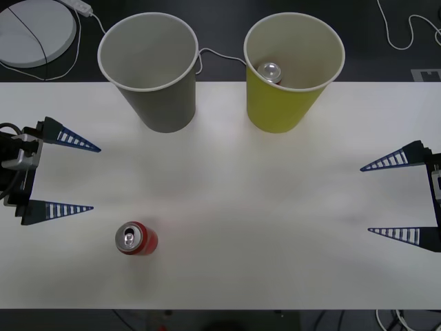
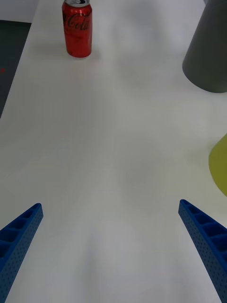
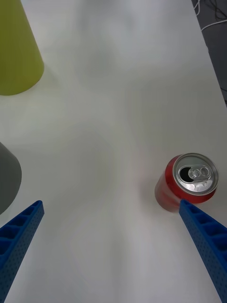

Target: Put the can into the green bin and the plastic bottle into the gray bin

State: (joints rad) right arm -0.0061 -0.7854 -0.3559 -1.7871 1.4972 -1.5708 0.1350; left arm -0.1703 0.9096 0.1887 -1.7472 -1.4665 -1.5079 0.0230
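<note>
The red can stands upright on the white table near its front left, silver top up. My left gripper hangs open at the table's left edge, just behind and left of the can, apart from it. My right gripper is open at the right edge, far from the can. At the back stand the gray bin and, to its right, the green bin. The plastic bottle is out of view.
Inside the green bin lies another can, only its silver top visible. A white round device and cables lie on the dark floor behind the table. Bare tabletop stretches between the two grippers.
</note>
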